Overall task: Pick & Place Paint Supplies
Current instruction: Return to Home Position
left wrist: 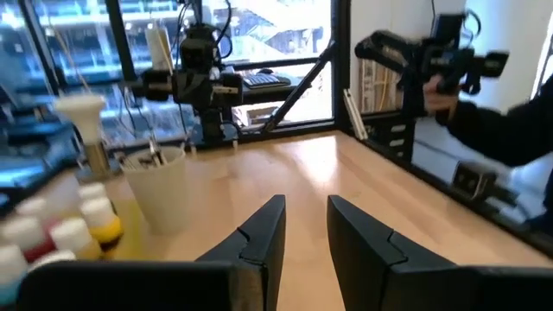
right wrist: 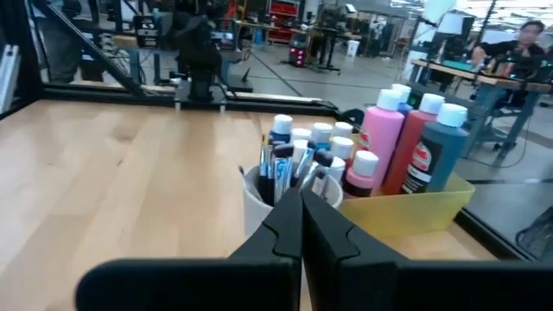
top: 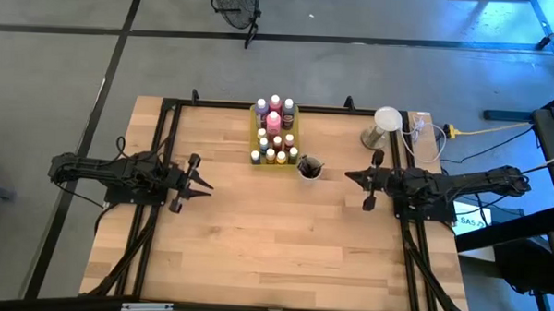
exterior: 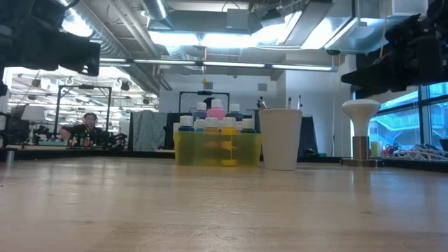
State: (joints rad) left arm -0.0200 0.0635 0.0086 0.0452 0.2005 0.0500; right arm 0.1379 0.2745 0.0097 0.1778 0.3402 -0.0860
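Paint bottles [top: 274, 135] near far table [top: 255, 256] edge

The high view looks straight down from well above on the wooden table [top: 255, 247]. The low view sits at table-top height, facing level across the boards to the yellow tray [exterior: 217, 150] and white cup [exterior: 280, 140]. The 2 wrist views face each other across the table, looking close past the left gripper [left wrist: 304, 207] and right gripper [right wrist: 301, 203]; all 4 views share the cup

The tray [right wrist: 415, 212] is translucent yellow, the cup [exterior: 280, 138] white, tall bottles [right wrist: 383, 142] pink, red, perhaps teal.
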